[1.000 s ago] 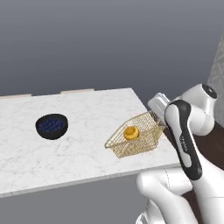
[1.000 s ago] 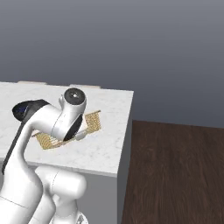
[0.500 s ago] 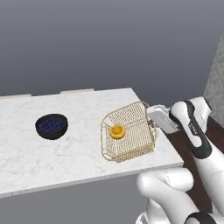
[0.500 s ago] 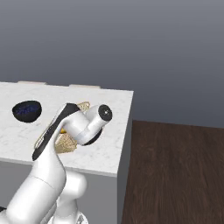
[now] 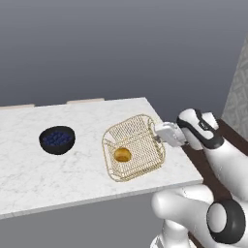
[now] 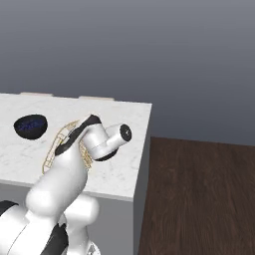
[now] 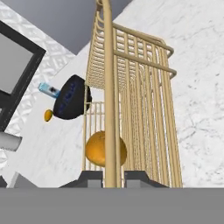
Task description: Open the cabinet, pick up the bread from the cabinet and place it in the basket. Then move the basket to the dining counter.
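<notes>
The long white dining counter [image 5: 58,169] has grey lines in its stone. The gold wire basket [image 5: 134,147] sits near the counter's right end, tipped up on one side. The dark bowl of blueberries [image 5: 57,140] sits to the left of the basket, well apart from it. The robot's claw [image 7: 108,176] is pinched tight on the basket's rim wire. The little round orange bread [image 5: 122,154] lies inside the basket, near its low side.
</notes>
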